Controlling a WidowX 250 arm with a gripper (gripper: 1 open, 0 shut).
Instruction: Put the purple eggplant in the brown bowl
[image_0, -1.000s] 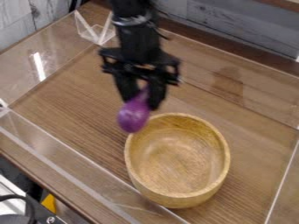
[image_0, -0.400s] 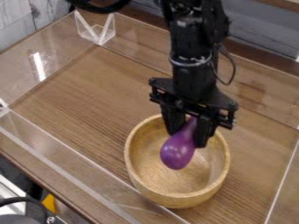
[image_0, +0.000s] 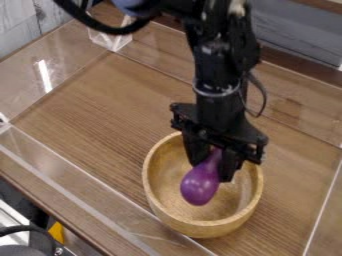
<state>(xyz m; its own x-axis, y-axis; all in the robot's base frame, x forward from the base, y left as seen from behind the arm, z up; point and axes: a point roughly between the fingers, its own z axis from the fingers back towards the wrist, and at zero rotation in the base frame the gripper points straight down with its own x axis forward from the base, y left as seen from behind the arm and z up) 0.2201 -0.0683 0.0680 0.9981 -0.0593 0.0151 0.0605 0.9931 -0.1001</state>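
The purple eggplant (image_0: 201, 182) hangs stem end up between the black fingers of my gripper (image_0: 214, 160), which is shut on its upper part. It sits inside the brown bowl (image_0: 167, 205), low over the bowl's floor; whether it touches the floor I cannot tell. The bowl is a wide light wooden one at the front right of the table. My black arm comes straight down from the top of the view over the bowl's middle.
A clear plastic wall (image_0: 80, 200) runs around the wooden table (image_0: 94, 110). A small clear stand (image_0: 110, 36) is at the back left. Grey planks form the far wall behind the table.
My gripper carried the eggplant from left of the bowl rightward over its rim, then sank lower into the bowl. The grip stayed shut throughout.
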